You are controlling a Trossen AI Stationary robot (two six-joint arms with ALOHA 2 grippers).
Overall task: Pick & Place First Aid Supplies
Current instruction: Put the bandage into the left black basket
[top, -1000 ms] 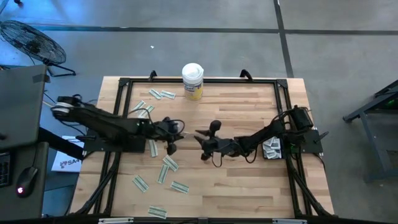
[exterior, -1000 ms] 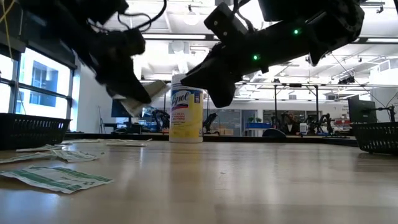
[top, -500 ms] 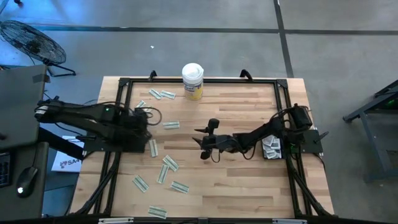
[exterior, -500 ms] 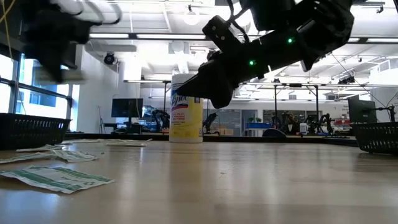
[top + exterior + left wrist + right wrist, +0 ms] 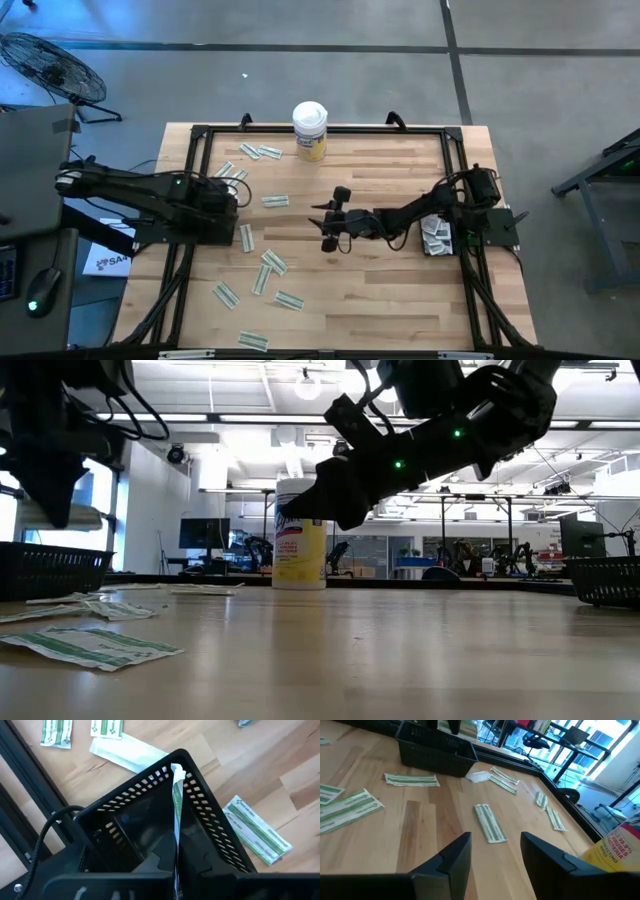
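Several green-white first aid packets lie flat on the left half of the wooden table. My left gripper points down over the black basket at the table's left edge, shut on one packet. My right gripper hovers open above the table's middle, nearly level, with nothing between its fingers. In its wrist view one packet lies on the wood ahead of the fingers. My left gripper pinches one green-white packet between its two fingers, which come from above and point down. The packet shows edge-on; its free end sticks out past the fingers over the basket's rim. It is lifted clear of the table.
A white-lidded yellow canister stands at the far edge. A second black basket with packets in it sits at the right edge, beside my right arm. Black frame rails run along the table's sides. Bare wood lies right of centre.
My left gripper has carried the packet from the table's middle toward the left edge, rising a little and tipping from nearly level until it points down over the basket. My right gripper has edged toward the far edge and rolled slightly.
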